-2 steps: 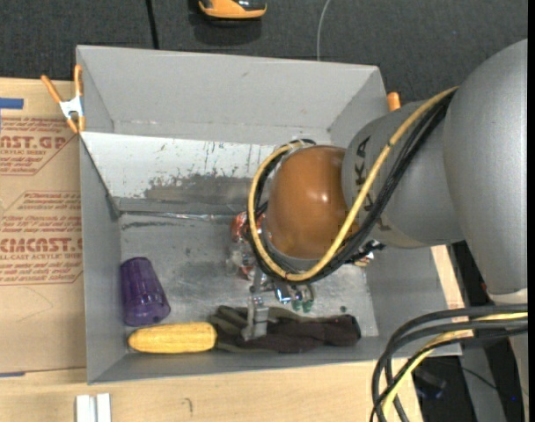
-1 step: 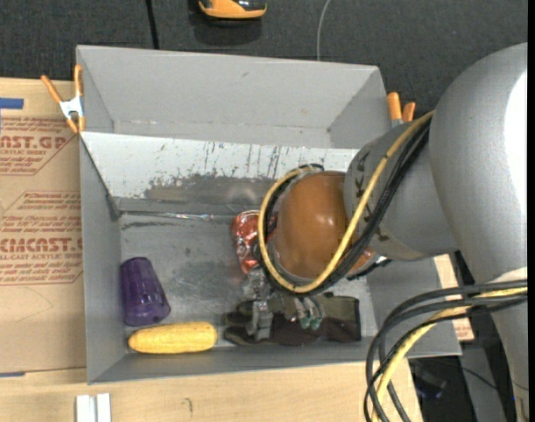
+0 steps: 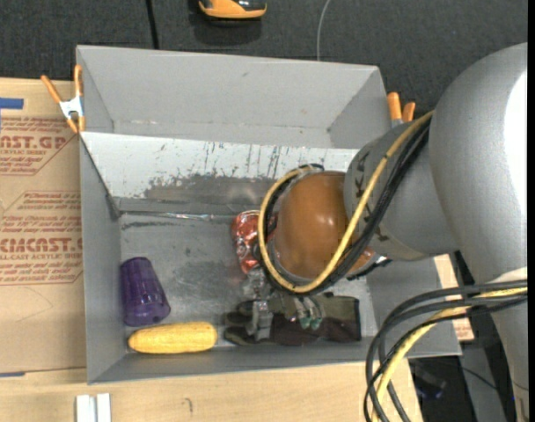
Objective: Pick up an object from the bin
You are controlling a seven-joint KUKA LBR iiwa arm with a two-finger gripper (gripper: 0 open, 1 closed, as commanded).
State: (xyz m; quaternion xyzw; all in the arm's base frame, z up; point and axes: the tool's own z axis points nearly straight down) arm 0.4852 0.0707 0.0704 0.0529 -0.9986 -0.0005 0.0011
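Note:
My gripper point(image 3: 264, 313) is low at the bin's front wall, just under the arm's orange dome. It is over a dark, flat, brown-black thing point(image 3: 334, 329) that lies along the front wall; the contact between them is hidden. A red, shiny crumpled thing point(image 3: 245, 238) lies just behind the gripper, half covered by the dome. Left of the gripper, a yellow corn cob point(image 3: 172, 338) rests against the front wall.
A purple ribbed cup point(image 3: 142, 291) lies on its side at the front left, just behind the corn cob. The arm and its cables cover the bin's right part. The bin's sloping back wall rises behind the floor.

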